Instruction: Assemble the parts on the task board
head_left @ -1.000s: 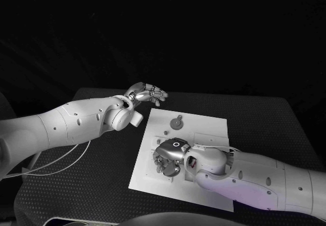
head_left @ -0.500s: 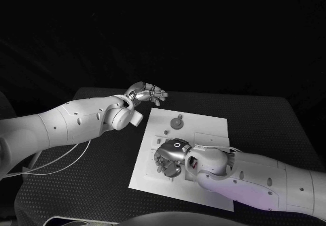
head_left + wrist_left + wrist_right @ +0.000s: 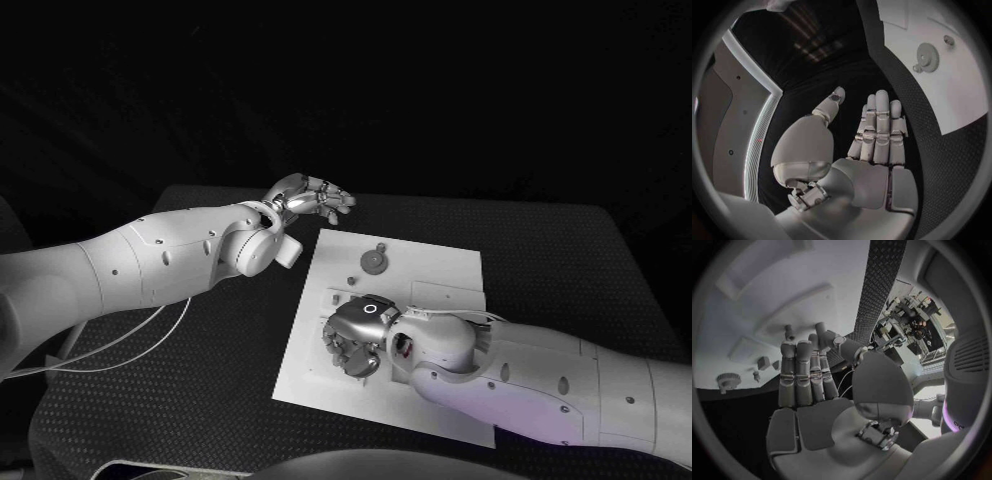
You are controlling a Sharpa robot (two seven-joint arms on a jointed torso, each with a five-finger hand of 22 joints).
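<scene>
The right hand (image 3: 356, 335) edges slightly sideways over the task board (image 3: 440, 268), fingers (image 3: 803, 375) extended, holding nothing. The left hand (image 3: 307, 198) stays raised and empty off the board, so assembly seems barely begun, with the gear (image 3: 375, 261) untouched.

- The black table (image 3: 216, 350) has a finely textured, mesh-like top with rounded corners.
- The white task board (image 3: 447, 270) lies flat on the middle of the table, turned slightly askew to the table's edges.
- White cables (image 3: 123, 345) trail across the table's left part, beside the board and apart from it.
</scene>
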